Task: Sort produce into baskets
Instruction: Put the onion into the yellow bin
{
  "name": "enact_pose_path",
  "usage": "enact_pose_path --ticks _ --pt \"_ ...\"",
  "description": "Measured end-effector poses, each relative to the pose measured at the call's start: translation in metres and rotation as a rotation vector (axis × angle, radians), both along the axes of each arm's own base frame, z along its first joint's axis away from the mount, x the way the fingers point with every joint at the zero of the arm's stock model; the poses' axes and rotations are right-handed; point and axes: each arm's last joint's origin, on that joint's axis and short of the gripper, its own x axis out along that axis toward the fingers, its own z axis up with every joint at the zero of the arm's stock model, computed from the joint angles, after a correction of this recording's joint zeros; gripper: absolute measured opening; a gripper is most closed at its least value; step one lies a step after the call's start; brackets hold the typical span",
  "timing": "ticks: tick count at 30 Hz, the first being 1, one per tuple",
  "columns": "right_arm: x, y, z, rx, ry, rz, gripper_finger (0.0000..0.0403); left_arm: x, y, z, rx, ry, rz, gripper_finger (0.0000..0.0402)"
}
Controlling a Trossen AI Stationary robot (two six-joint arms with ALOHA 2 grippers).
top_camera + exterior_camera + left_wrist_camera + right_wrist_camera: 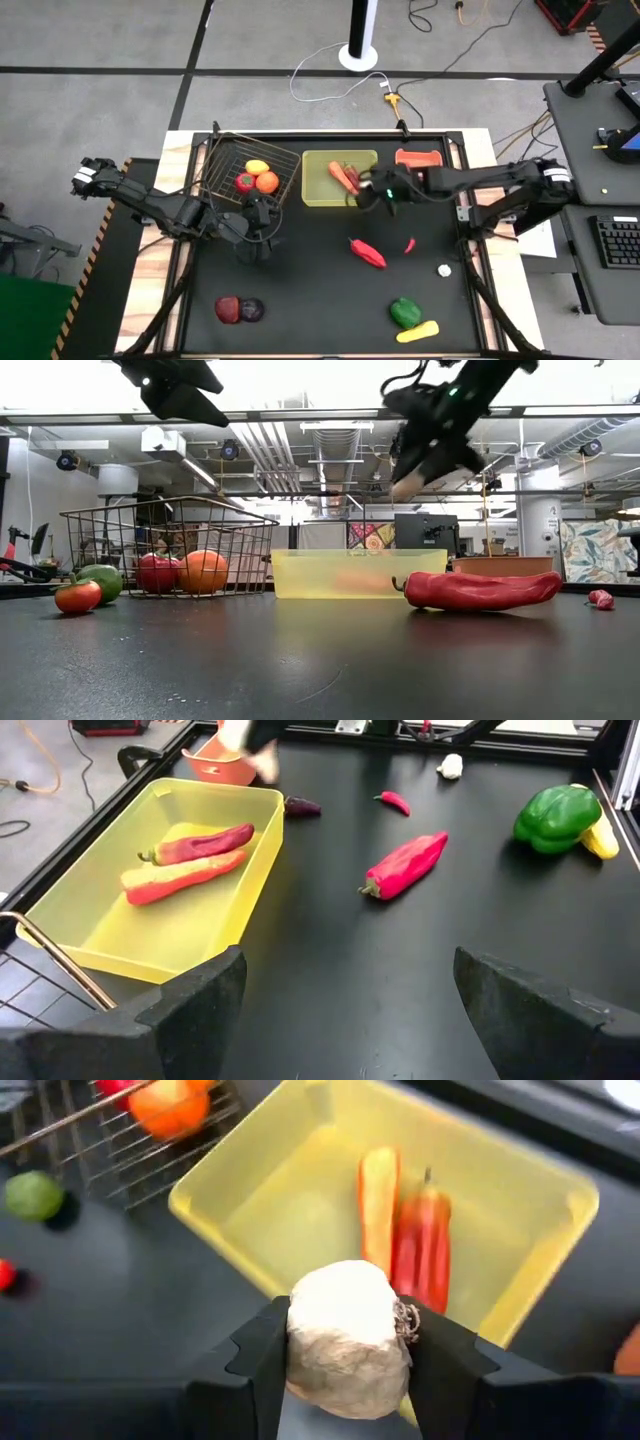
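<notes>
Above the yellow tray's (250,1190) near edge: right gripper (345,1350) clamped on a garlic bulb (345,1335), fingers tight on both sides.
Carrot (378,1195) + red pepper (422,1245) lie in tray; left gripper (345,1005) wide apart, empty, just beside wire basket (240,165).

Overhead, table-level, two wrist cameras — all sharing the yellow tray (339,178).
</notes>
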Motion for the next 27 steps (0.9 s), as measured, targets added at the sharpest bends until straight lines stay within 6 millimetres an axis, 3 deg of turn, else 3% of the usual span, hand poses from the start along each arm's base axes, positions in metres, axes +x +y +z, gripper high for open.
enact_pose_path --ticks 10,15,27 --pt "0.035 -0.052 -0.041 -0.054 0.089 -0.067 0.0158 -0.001 0.000 -0.003 -0.027 0.005 0.021 0.0336" --pt "0.049 -0.069 -0.057 -0.051 0.150 -0.087 0.0164 -0.002 0.001 -0.008 -0.049 0.013 0.037 0.0336" --pt "0.066 -0.078 -0.054 -0.049 0.218 -0.075 0.0193 -0.004 0.000 -0.018 -0.133 0.033 0.058 0.0336"
